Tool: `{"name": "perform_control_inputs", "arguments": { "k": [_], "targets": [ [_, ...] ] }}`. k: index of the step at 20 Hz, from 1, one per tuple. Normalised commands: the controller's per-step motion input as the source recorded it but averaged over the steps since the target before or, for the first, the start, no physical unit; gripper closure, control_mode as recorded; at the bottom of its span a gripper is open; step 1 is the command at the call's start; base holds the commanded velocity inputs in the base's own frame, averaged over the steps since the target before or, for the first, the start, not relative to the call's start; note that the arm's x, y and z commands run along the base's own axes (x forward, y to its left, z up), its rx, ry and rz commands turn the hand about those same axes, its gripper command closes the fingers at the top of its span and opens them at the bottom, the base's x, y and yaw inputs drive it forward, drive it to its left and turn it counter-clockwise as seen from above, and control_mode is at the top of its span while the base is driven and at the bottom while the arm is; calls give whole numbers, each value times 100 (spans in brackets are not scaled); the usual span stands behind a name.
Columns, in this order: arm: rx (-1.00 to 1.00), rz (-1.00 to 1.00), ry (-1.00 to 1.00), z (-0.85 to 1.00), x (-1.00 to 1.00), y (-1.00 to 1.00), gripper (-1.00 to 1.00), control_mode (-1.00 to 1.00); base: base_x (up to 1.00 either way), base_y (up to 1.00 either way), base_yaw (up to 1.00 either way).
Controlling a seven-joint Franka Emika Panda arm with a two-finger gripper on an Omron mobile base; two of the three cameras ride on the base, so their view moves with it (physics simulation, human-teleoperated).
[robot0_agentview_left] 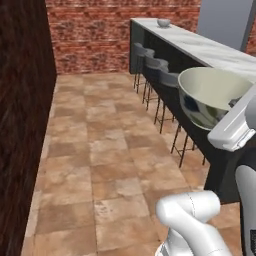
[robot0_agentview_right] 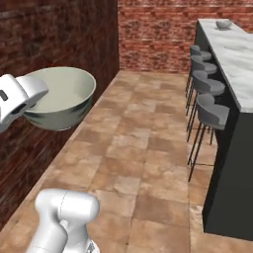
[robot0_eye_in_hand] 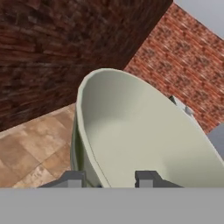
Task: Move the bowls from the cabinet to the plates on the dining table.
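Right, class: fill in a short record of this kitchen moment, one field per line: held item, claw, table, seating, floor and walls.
held item: grey-green bowl with cream rim, carried in the air over the floor
claw: claw shut on the bowl's rim, one finger inside, one outside
table: dining table, marble top, dark sides; a small white bowl at its far end
seating: grey stools in a row along the table
floor and walls: brown tiled floor; brick walls

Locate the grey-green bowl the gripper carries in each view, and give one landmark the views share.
Left base view: grey-green bowl at right, mid-height, in front of the dining table.
Right base view: bowl at left, mid-height, against the brick wall.
Hand view: bowl at centre, its wall between the fingertips.
Shared landmark: the row of grey stools.
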Motion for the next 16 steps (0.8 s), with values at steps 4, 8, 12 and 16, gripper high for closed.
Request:
{"name": "perform_control_inputs", "arguments": {
  "k": [4,8,12,16],
  "targets": [
    [0,0,0,0,0,0,100,100,100,62,-15],
    [0,0,0,0,0,0,100,100,100,54,-17],
    [0,0,0,0,0,0,100,100,100,53,-17],
    [0,0,0,0,0,0,100,100,100,43,-21]
  ]
}}
